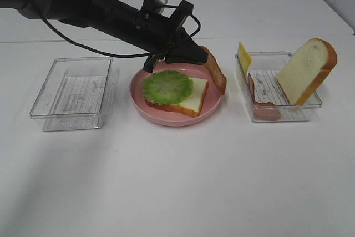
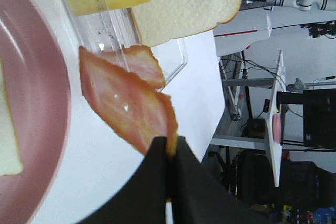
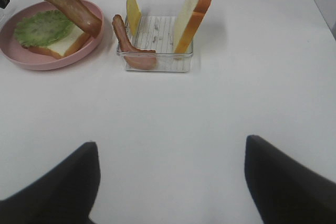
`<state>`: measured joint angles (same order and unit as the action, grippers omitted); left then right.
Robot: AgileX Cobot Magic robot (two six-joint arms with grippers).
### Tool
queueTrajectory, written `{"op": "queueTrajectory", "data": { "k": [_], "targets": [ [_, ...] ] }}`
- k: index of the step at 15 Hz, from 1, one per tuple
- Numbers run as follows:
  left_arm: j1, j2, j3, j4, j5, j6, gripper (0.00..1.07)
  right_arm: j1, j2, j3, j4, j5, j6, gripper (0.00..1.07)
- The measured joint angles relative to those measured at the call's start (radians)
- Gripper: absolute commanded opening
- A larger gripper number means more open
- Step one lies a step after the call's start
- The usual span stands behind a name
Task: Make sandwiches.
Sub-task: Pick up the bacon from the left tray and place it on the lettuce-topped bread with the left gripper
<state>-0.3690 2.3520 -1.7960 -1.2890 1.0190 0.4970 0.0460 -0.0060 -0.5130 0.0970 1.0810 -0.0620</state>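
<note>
On the pink plate (image 1: 166, 120) lies a white bread slice (image 1: 195, 101) topped with a green lettuce leaf (image 1: 167, 86). My left gripper (image 1: 198, 54) reaches across to the plate's far right side. It is shut on one end of a reddish-brown bacon strip (image 1: 215, 71). The strip hangs down over the plate's right rim, beside the bread. The left wrist view shows the dark fingers (image 2: 157, 182) pinching the bacon strip (image 2: 123, 100). My right gripper (image 3: 170, 182) is open and holds nothing, hovering over bare table well in front of the trays.
A clear tray (image 1: 302, 109) right of the plate holds a yellow cheese square (image 1: 243, 56), a bread slice leaning upright (image 1: 307, 70) and another bacon strip (image 1: 260, 101). An empty clear tray (image 1: 72, 94) stands left of the plate.
</note>
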Motion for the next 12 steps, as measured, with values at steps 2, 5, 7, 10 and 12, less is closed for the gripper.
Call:
{"op": "queueTrajectory", "data": {
  "k": [2,5,7,10,12],
  "targets": [
    [0.008,0.000,0.000,0.084,0.000,-0.001,0.00,0.000,0.000,0.000,0.000,0.000,0.000,0.73],
    [0.049,0.000,0.000,0.196,-0.004,-0.034,0.00,0.000,0.000,0.000,0.000,0.000,0.000,0.73],
    [0.078,0.000,0.000,0.208,-0.004,-0.045,0.00,0.000,0.000,0.000,0.000,0.000,0.000,0.73],
    [0.108,0.000,0.000,0.241,-0.004,-0.046,0.00,0.000,0.000,0.000,0.000,0.000,0.000,0.73],
    [0.108,0.000,0.000,0.293,-0.005,-0.048,0.00,0.000,0.000,0.000,0.000,0.000,0.000,0.73]
  ]
}}
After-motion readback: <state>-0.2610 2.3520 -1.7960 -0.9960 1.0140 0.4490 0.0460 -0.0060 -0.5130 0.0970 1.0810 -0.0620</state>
